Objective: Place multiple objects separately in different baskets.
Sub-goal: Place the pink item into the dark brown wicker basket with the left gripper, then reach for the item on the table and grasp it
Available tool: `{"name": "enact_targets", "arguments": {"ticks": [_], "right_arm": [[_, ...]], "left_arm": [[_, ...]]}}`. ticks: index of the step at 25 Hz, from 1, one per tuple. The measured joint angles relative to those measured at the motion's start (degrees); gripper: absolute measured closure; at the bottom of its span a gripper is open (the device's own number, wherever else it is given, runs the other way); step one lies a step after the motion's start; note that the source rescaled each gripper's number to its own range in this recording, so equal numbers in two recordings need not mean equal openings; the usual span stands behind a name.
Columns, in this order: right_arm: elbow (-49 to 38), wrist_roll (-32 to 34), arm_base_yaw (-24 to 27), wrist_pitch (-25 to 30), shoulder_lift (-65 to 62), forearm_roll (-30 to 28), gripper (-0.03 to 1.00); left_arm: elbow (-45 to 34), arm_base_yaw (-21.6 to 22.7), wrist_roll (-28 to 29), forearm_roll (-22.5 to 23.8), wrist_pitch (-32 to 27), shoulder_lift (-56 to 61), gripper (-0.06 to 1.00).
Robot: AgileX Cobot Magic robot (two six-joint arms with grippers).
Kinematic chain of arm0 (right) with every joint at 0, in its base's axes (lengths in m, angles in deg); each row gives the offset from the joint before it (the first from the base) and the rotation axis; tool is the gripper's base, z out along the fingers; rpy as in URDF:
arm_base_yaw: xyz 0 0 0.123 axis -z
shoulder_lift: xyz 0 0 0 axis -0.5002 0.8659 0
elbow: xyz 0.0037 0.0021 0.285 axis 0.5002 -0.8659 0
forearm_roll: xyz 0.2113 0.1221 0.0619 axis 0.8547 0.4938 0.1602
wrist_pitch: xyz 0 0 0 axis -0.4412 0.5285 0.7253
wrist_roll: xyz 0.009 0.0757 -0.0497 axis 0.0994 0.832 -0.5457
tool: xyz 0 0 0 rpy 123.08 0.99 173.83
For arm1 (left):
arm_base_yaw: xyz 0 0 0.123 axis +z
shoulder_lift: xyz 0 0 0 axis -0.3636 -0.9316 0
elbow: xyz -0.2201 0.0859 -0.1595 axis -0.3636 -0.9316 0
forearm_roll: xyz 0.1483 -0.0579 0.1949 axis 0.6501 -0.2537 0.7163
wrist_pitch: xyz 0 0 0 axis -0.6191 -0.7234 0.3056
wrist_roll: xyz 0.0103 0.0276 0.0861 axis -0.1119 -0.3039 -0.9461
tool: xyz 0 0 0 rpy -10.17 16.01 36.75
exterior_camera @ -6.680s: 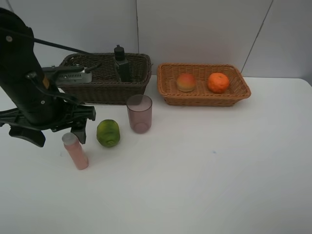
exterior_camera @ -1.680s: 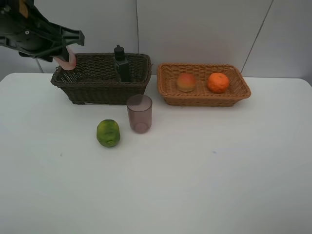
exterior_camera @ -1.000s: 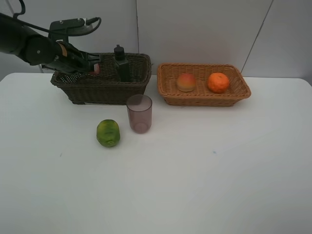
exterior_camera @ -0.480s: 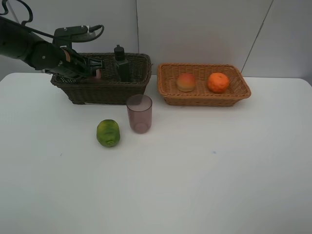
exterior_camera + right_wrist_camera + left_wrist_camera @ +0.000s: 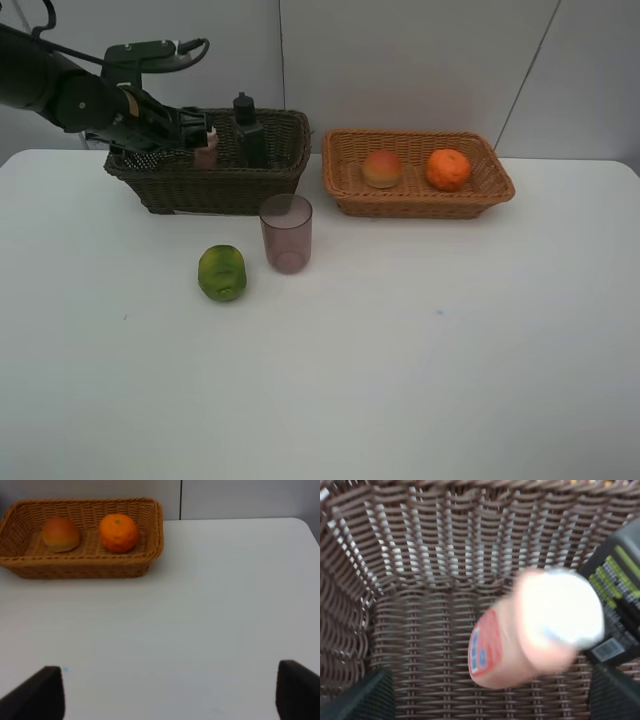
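My L gripper (image 5: pixel 490 695) hangs jaws spread wide, pinching nothing, over the dark basket (image 5: pixel 215 180), w/ the pink bottle (image 5: pixel 530 630) right below btwn my tips, cap toward me, beside the pump bottle (image 5: pixel 248 130); green fruit (image 5: pixel 222 272) lies in front, on my L side.

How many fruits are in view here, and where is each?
3. The peach and the orange lie in the tan basket; the green fruit sits on the table, left of the cup. Part of the dark basket is hidden, so another could be inside.
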State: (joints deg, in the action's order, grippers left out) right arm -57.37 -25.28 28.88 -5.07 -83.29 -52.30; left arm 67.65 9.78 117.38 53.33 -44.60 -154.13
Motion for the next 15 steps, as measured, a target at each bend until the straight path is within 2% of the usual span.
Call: {"name": "enact_targets", "arguments": {"ticks": [2, 6, 10, 15], "right_arm": [[0.0, 0.0, 0.0, 0.0, 0.0, 0.0, 0.12], [0.0, 0.0, 0.0, 0.0, 0.0, 0.0, 0.12], [0.0, 0.0, 0.0, 0.0, 0.0, 0.0, 0.12], [0.0, 0.0, 0.0, 0.0, 0.0, 0.0, 0.12]], "left_arm": [[0.0, -0.13, 0.0, 0.07, -2.57, 1.74, -0.05], [0.0, -1.31, -0.47, -0.98, -11.55, 6.1, -0.05], [0.0, -2.82, -5.79, -3.98, -20.13, 10.9, -0.05], [0.0, -5.21, -12.66, -10.37, -29.28, 17.93, -0.05]]}}
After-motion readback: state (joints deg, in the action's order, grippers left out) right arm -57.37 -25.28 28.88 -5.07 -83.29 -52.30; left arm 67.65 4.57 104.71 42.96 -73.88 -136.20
